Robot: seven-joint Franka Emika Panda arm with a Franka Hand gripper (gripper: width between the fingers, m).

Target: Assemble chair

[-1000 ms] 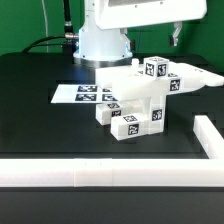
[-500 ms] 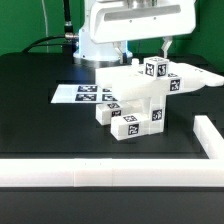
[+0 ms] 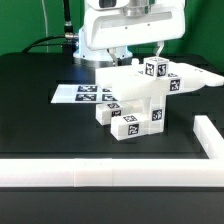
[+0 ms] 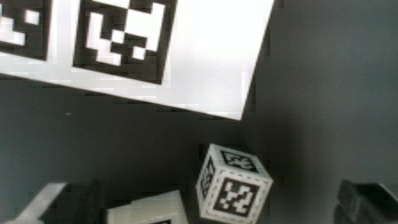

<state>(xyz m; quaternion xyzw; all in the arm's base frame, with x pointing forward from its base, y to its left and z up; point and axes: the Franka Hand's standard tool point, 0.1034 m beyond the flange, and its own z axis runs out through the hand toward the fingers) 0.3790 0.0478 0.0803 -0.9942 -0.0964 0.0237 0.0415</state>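
Note:
The white chair assembly (image 3: 140, 95) stands in the middle of the black table, made of several tagged blocks, with a long flat piece (image 3: 195, 78) reaching toward the exterior view's right. My gripper (image 3: 144, 50) hangs open just above its top. In the wrist view the gripper (image 4: 210, 205) is open, with dark fingers (image 4: 45, 205) at both edges. A white tagged block end (image 4: 235, 185) of the assembly lies between them, untouched. A second white part edge (image 4: 151, 210) shows beside it.
The marker board (image 3: 85, 95) lies flat behind the assembly on the exterior view's left; it also shows in the wrist view (image 4: 125, 50). A white wall (image 3: 100, 170) runs along the table's front and up the right side (image 3: 205, 135). The robot base (image 3: 95, 45) stands at the back.
The arm has come down toward the chair assembly; the gripper fingers now hang lower, close over its top. The parts have not moved.

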